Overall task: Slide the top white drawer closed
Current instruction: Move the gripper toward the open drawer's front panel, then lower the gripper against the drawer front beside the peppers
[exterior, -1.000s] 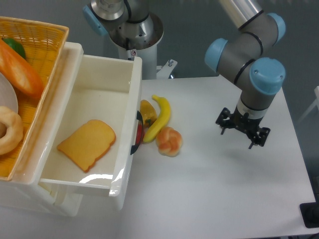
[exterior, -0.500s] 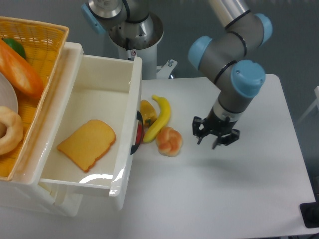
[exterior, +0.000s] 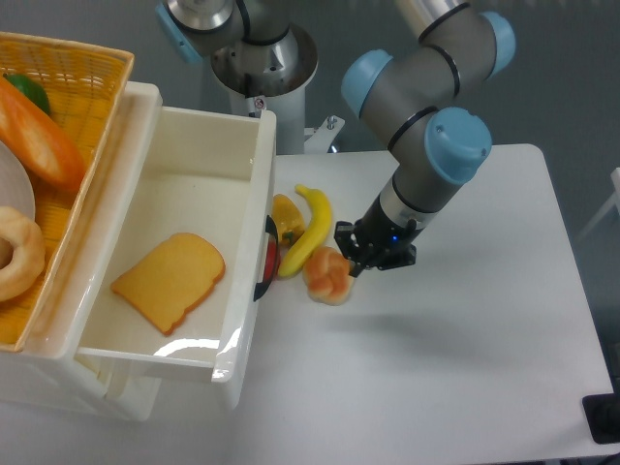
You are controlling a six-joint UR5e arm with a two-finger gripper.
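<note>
Moved left: my gripper, jaw state unclear, beside bun; top white drawer open, holding toast.

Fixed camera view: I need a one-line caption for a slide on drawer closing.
Top white drawer stands open holding a toast slice; the hand hovers by the bread roll.

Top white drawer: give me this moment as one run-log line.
top white drawer: open, toast slice inside | gripper: beside bread roll, jaw state unclear | handle contact: none
</note>
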